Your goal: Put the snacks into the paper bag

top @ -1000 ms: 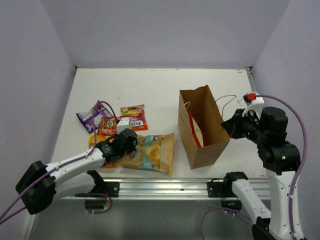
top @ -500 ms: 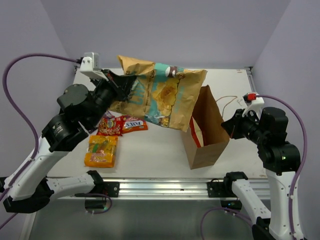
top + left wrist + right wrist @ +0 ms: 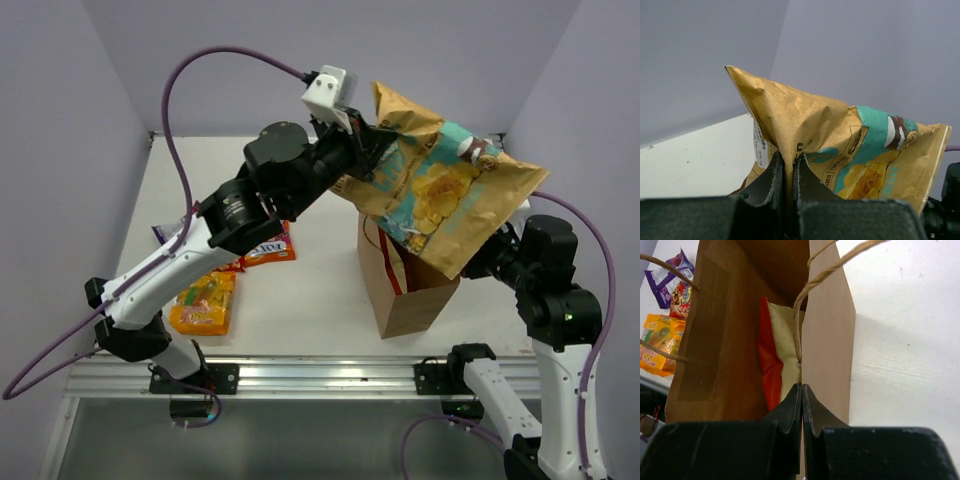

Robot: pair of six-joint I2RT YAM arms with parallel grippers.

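Note:
My left gripper (image 3: 362, 150) is shut on the edge of the large tan-and-blue packet (image 3: 440, 190) and holds it in the air above the paper bag (image 3: 405, 290); the pinch shows in the left wrist view (image 3: 788, 162). My right gripper (image 3: 801, 392) is shut on the rim of the paper bag (image 3: 827, 340), which stands open with a red-and-cream packet (image 3: 777, 357) inside. An orange-yellow packet (image 3: 203, 303) and a small red packet (image 3: 268, 248) lie on the table at the left. A purple packet (image 3: 662, 275) shows in the right wrist view.
The white table (image 3: 300, 180) has grey walls on three sides. A metal rail (image 3: 320, 375) runs along its near edge. The left arm (image 3: 200, 240) reaches diagonally over the table's left half. Twine handles (image 3: 825, 272) loop over the bag's mouth.
My left gripper has carried the large packet from the table's left, up and to the right, until it hangs over the bag. The right gripper has stayed on the bag's rim.

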